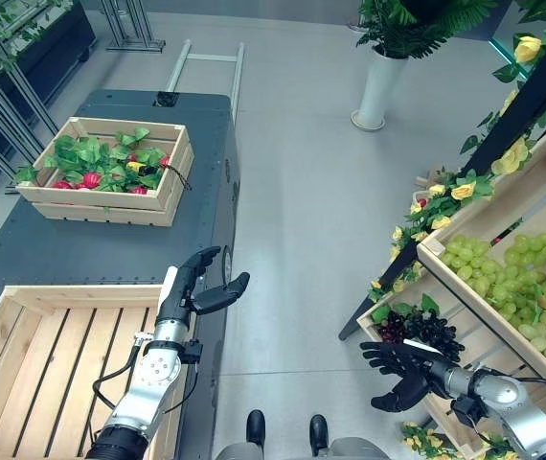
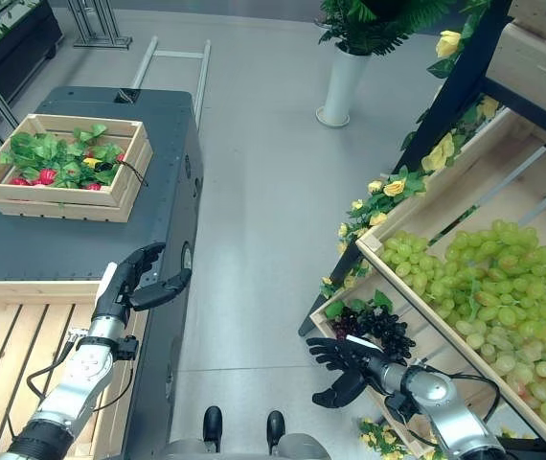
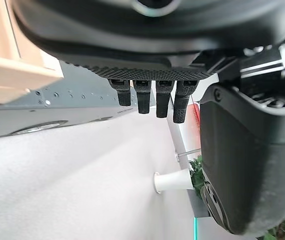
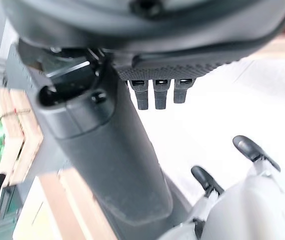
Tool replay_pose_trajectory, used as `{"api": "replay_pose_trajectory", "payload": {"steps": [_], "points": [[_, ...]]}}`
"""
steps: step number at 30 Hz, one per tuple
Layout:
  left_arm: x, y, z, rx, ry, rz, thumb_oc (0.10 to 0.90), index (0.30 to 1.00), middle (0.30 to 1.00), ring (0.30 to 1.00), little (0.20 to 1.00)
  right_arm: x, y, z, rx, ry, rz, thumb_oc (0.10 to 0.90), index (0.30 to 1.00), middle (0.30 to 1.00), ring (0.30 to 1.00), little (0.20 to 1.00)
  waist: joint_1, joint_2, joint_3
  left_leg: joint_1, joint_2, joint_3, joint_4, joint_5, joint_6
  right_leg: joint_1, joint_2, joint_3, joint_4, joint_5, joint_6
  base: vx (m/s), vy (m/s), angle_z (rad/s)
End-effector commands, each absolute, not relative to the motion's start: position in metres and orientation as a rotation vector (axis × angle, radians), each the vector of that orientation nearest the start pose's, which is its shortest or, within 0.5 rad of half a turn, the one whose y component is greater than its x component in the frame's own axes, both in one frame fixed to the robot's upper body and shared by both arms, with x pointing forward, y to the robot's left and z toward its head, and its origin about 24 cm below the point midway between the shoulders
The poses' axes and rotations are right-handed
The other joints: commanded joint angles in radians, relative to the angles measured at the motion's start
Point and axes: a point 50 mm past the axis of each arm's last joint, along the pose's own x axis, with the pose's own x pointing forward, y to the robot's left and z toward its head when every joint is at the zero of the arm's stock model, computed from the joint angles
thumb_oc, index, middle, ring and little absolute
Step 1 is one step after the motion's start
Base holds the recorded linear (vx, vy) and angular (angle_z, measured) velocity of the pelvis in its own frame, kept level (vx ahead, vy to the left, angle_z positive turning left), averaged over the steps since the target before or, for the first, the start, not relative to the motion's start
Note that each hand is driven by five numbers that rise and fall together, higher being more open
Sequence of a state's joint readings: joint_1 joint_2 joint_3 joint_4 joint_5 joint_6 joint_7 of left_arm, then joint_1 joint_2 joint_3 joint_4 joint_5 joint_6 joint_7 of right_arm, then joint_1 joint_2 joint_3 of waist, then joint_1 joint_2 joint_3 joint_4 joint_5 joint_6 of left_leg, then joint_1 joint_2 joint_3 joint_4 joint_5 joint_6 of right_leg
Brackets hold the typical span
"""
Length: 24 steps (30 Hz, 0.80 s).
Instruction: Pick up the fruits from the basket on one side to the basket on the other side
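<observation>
Left eye view: the right hand [image 1: 399,372] hangs with fingers spread, empty, just beside the dark grapes [image 1: 424,331] in the shelf crate [image 1: 480,341] — the left hand [image 1: 194,286], also spread, hovers beside the empty wooden crate [image 1: 30,337] on the counter [image 1: 91,251].

empty crate [image 1: 24,316] left | grape crates [image 1: 503,287] right | leafy crate [image 1: 110,168] behind

My arms are silver-grey metal, jointed with round housings and small screws at the wrist. Each ends in a dark hand — my left hand [image 1: 194,287] carries a white strip along its side, my right hand [image 1: 402,372] is matt black, its palm dotted with fine texture.
</observation>
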<state>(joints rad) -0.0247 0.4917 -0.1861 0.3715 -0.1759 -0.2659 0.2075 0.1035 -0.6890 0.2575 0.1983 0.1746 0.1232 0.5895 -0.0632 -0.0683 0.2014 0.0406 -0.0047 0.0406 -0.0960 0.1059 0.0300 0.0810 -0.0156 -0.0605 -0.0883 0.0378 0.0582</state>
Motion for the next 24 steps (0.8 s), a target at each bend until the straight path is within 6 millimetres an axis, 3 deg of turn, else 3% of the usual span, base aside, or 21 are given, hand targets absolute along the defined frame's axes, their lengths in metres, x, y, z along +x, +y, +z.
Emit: {"api": "replay_pose_trajectory", "payload": {"steps": [1, 5, 10, 14, 15, 21, 24], "points": [[0.263, 0.240, 0.031, 0.338, -0.061, 0.112, 0.800, 0.900, 0.900, 0.900, 0.900, 0.214, -0.230, -0.004, -0.387, 0.485, 0.688, 0.800, 0.900, 0.900, 0.900, 0.900, 0.024, 0.007, -0.083, 0.040, -0.041, 0.024, 0.009, -0.138, -0.014, -0.038, 0.002, -0.021, 0.068, -0.036, 0.038, 0.00, 0.000, 0.00], [0.259, 0.235, 0.018, 0.276, 0.011, 0.078, 0.800, 0.900, 0.900, 0.900, 0.900, 0.208, -0.221, -0.019, -0.353, 0.528, 0.670, 0.800, 0.900, 0.900, 0.900, 0.900, 0.026, 0.015, -0.088, 0.042, -0.041, 0.015, 0.009, -0.140, -0.014, -0.034, 0.002, -0.022, 0.067, -0.041, 0.036, 0.00, 0.000, 0.00], [0.240, 0.216, -0.025, 0.160, 0.217, -0.098, 0.800, 0.900, 0.900, 0.900, 0.900, 0.188, -0.193, -0.066, -0.330, 0.668, 0.653, 0.800, 0.900, 0.900, 0.900, 0.900, 0.032, 0.031, -0.096, 0.050, -0.042, 0.010, 0.009, -0.143, -0.014, -0.023, 0.001, -0.028, 0.067, -0.052, 0.033, 0.00, 0.007, 0.02], [0.229, 0.210, -0.048, 0.130, 0.333, -0.157, 0.800, 0.900, 0.900, 0.900, 0.900, 0.182, -0.189, -0.086, -0.435, 0.717, 0.653, 0.800, 0.900, 0.900, 0.900, 0.900, 0.038, 0.041, -0.100, 0.054, -0.044, 0.007, 0.012, -0.147, -0.013, -0.016, 0.000, -0.034, 0.065, -0.058, 0.033, 0.00, 0.000, 0.00], [0.222, 0.204, -0.062, 0.116, 0.408, -0.192, 0.800, 0.900, 0.900, 0.900, 0.900, 0.180, -0.186, -0.095, -0.442, 0.756, 0.656, 0.800, 0.900, 0.900, 0.900, 0.900, 0.043, 0.047, -0.103, 0.057, -0.045, 0.006, 0.013, -0.149, -0.012, -0.011, -0.002, -0.039, 0.063, -0.060, 0.032, 0.00, 0.000, 0.00], [0.198, 0.191, -0.099, 0.132, 0.631, -0.308, 0.800, 0.900, 0.900, 0.900, 0.900, 0.164, -0.184, -0.124, -0.387, 0.904, 0.520, 0.800, 0.900, 0.900, 0.900, 0.900, 0.052, 0.066, -0.109, 0.056, -0.048, 0.003, 0.021, -0.153, -0.011, -0.006, -0.006, -0.047, 0.066, -0.069, 0.029, 0.00, 0.008, 0.04], [0.175, 0.186, -0.122, 0.150, 0.801, -0.359, 0.800, 0.900, 0.900, 0.900, 0.900, 0.149, -0.191, -0.140, -0.379, 1.017, 0.438, 0.800, 0.900, 0.900, 0.900, 0.900, 0.052, 0.081, -0.110, 0.058, -0.049, 0.003, 0.023, -0.157, -0.009, -0.001, -0.007, -0.049, 0.061, -0.073, 0.026, 0.00, 0.008, 0.02]]}}
